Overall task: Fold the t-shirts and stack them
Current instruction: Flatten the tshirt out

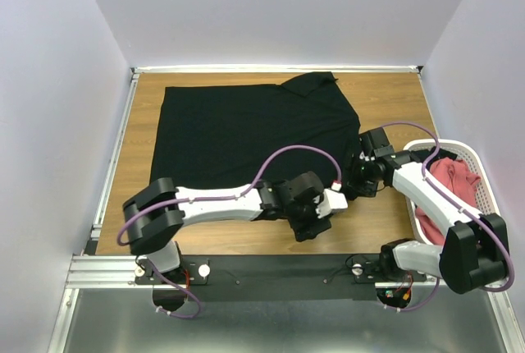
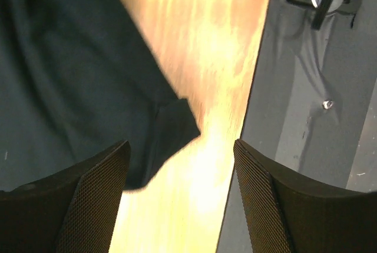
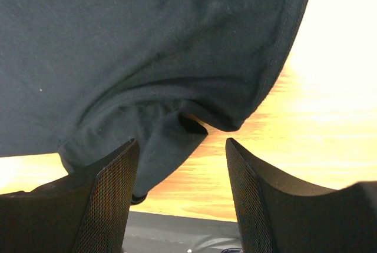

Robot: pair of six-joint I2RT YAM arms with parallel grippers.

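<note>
A large black t-shirt [image 1: 246,131] with a small collar lies spread flat on the wooden table [image 1: 394,107]. My left gripper [image 1: 310,226] is open and empty over the table at the shirt's near right corner. In the left wrist view [image 2: 179,182] the black cloth [image 2: 70,76] lies left of the gap. My right gripper [image 1: 354,181] is open at the shirt's right edge. In the right wrist view [image 3: 179,176] a bunched fold of the black shirt [image 3: 147,47] hangs by the left finger [image 3: 106,200], not gripped. Salmon-red shirts [image 1: 455,176] lie in a basket.
A white mesh basket [image 1: 484,181] stands at the table's right edge behind my right arm. A dark metal rail [image 1: 271,271] runs along the near edge and shows in the left wrist view [image 2: 306,117]. White walls close in the table.
</note>
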